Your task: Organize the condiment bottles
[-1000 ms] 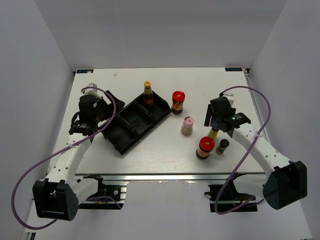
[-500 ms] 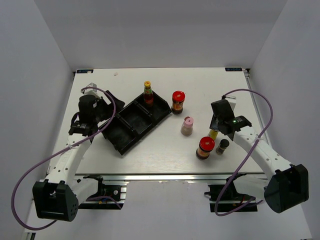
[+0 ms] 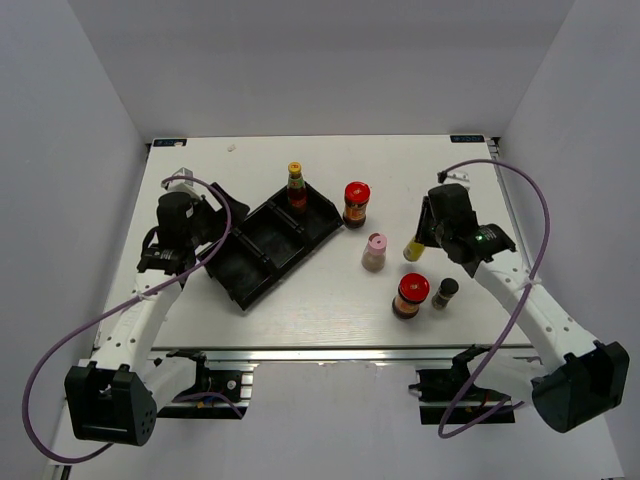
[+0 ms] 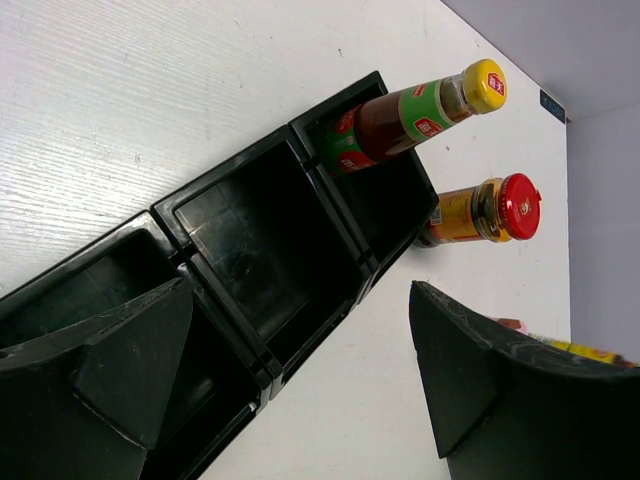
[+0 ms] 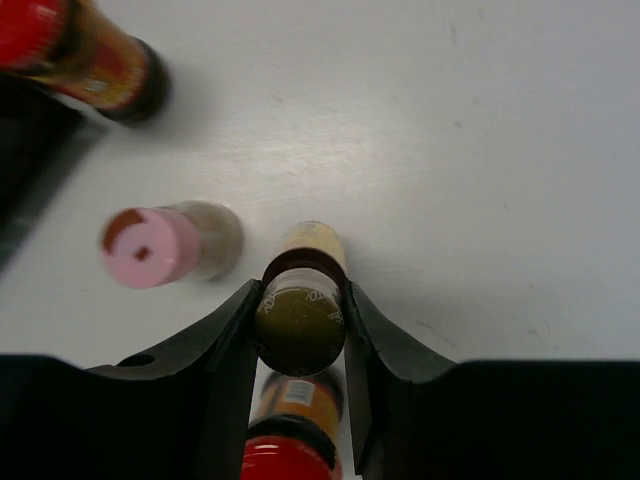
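small yellow bottle (image 3: 412, 250): tilted, clamped in the right end effector (image 3: 422, 240)
pink-capped bottle (image 3: 374, 252): upright on the bench (image 3: 330, 310), just left of that end effector
near red-lidded jar (image 3: 409, 296): dark, upright, just nearer the arm bases than the end effector
small dark shaker (image 3: 445, 293): upright, just right of that jar
far red-lidded jar (image 3: 355, 204): upright, farther left and beyond the end effector
tall yellow-capped sauce bottle (image 3: 295, 190): upright in the far-end compartment of the black tray (image 3: 250, 280), well to the left

Top view looks down over the whole bench (image 3: 300, 300) from behind; close wrist views, left on tray (image 4: 260, 250), right above bottles (image 5: 150, 248), share one jar (image 4: 480, 212).
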